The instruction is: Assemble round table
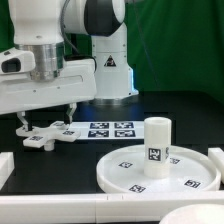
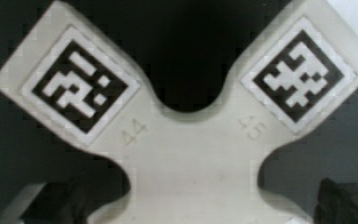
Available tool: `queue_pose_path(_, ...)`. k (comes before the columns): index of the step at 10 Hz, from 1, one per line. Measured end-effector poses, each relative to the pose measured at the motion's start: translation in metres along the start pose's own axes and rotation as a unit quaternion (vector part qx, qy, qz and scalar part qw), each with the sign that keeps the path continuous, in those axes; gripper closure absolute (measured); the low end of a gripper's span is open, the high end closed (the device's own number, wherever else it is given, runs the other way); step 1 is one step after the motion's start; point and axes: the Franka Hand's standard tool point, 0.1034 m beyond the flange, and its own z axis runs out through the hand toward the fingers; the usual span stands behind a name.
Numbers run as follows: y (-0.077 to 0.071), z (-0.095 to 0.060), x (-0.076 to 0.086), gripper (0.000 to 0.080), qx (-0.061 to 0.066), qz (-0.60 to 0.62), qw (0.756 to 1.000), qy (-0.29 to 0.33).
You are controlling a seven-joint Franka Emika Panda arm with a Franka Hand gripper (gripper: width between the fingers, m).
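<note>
the round disc (image 1: 110,172) lies flat on the black worktop (image 1: 60,165) toward the exterior view's right, rim up. the short thick leg (image 1: 157,143) stands upright near its middle; whether it is fully seated cannot be told. that reads as the first joint made, or close to it. the cross-shaped foot piece (image 2: 185,150) is not yet on the leg. it rests on its short stub on the worktop well apart from the disc, toward the exterior view's left, so fitting it looks like the main step left. all three parts are smooth, matte white plastic with black-and-white square tags, and the foot's lobes are broad with rounded inner corners. the end effector (image 1: 45,115) hangs right over the foot piece, released: in the wrist view its dark fingers (image 2: 43,200) stand either side of the foot's middle with a gap on each side. just beside the foot lies the thin marker board (image 1: 105,130).
</note>
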Motion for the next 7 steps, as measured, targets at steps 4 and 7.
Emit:
queue_pose_path(4, -0.0009, 0.0051, -0.0028, 0.0151, 0.003, 0.0, 1.0, -0.005)
queue_pose_path(7, -0.0015, 0.0056, -0.0027, 0.0151, 0.003, 0.0, 1.0, -0.005)
